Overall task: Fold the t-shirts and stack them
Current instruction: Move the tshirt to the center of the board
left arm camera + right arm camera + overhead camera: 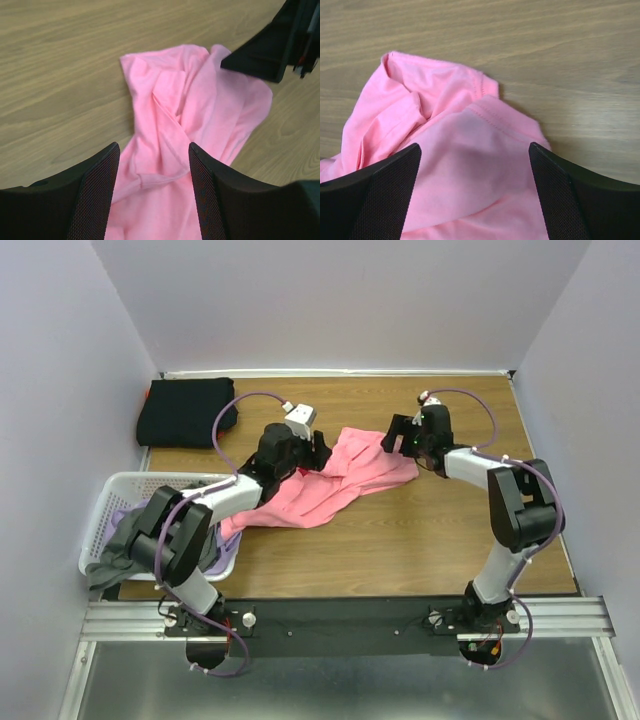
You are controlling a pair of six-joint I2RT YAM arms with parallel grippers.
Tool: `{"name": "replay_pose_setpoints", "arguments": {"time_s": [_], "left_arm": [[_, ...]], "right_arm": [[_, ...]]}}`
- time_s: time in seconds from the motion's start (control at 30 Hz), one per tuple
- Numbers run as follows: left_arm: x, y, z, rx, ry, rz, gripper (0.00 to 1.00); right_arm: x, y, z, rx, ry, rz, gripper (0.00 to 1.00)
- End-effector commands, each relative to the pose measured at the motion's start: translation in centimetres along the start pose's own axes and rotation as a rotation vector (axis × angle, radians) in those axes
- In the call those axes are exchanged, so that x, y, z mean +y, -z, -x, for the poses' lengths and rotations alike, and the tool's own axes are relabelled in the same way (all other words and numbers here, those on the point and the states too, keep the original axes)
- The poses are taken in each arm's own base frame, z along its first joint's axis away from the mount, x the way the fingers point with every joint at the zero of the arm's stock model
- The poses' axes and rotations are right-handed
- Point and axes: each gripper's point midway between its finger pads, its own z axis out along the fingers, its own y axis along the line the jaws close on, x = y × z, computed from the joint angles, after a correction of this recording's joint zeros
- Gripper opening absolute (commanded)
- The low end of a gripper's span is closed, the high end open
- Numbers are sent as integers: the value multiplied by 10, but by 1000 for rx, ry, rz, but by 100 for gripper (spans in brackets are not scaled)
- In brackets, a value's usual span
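"White lattice basket (150, 480) at the near left of the table (430, 530), what's in it?"

"A grey t-shirt (115, 555) and a lavender t-shirt (128, 512), heaped together, with the grey one spilling over the rim. Beyond it, in the far left corner, a black t-shirt (185, 410) lies folded."

"And the pink one?"

"The pink t-shirt (320, 490) lies crumpled in the middle of the table, its near end just beside the basket. The left claw (152, 150) hangs well above the shirt's far left part. Its fingers stand moderately apart with pink cloth showing between them and nothing pinched."

"The right arm?"

"The right claw (474, 147) is spread wide over the shirt's right end, where a hemmed edge and a bunched fold lie on the wood. Its pads straddle the cloth, but I can't tell whether they touch it."
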Motion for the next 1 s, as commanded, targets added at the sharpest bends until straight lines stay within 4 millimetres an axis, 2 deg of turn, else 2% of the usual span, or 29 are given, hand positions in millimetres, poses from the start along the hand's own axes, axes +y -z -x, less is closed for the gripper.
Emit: {"name": "replay_pose_setpoints", "arguments": {"time_s": [0.0, 0.07, 0.13, 0.17, 0.23, 0.27, 0.33, 0.5, 0.6, 0.67, 0.7, 0.83, 0.9, 0.97], "left_arm": [[5, 18, 43, -140, -12, 27, 66], [11, 23, 46, -148, -9, 40, 66], [14, 28, 51, -164, -10, 47, 66], [17, 30, 52, -167, -13, 55, 66], [19, 34, 56, -179, -17, 65, 66], [20, 36, 56, -181, -18, 71, 66], [20, 39, 61, -194, -21, 74, 66], [22, 42, 70, -201, -35, 90, 66], [23, 44, 72, -202, -43, 101, 66], [27, 44, 69, -193, -44, 121, 66], [29, 43, 67, -189, -46, 130, 66], [32, 37, 61, -168, -44, 134, 66], [32, 32, 54, -146, -38, 126, 66], [34, 28, 47, -128, -31, 129, 66]], "right_arm": [[7, -14, -25, 105, 39, 15, 94], [6, -19, -31, 127, 45, 8, 91], [2, -24, -41, 164, 52, 0, 73], [3, -26, -40, 165, 54, 3, 57], [2, -28, -43, 176, 54, -3, 44], [2, -29, -40, 170, 57, -6, 24], [0, -28, -36, 164, 58, -23, 3], [-17, -14, 6, 63, 76, -129, 2], [-40, -1, 38, -3, 33, -175, 2], [-65, 7, 54, -38, -9, -221, 2], [-83, 13, 56, -31, -36, -259, 1], [-120, 19, 64, -48, -91, -343, 2], [-131, 18, 62, -45, -107, -371, 2], [-133, 15, 55, -25, -110, -371, 2]]}}
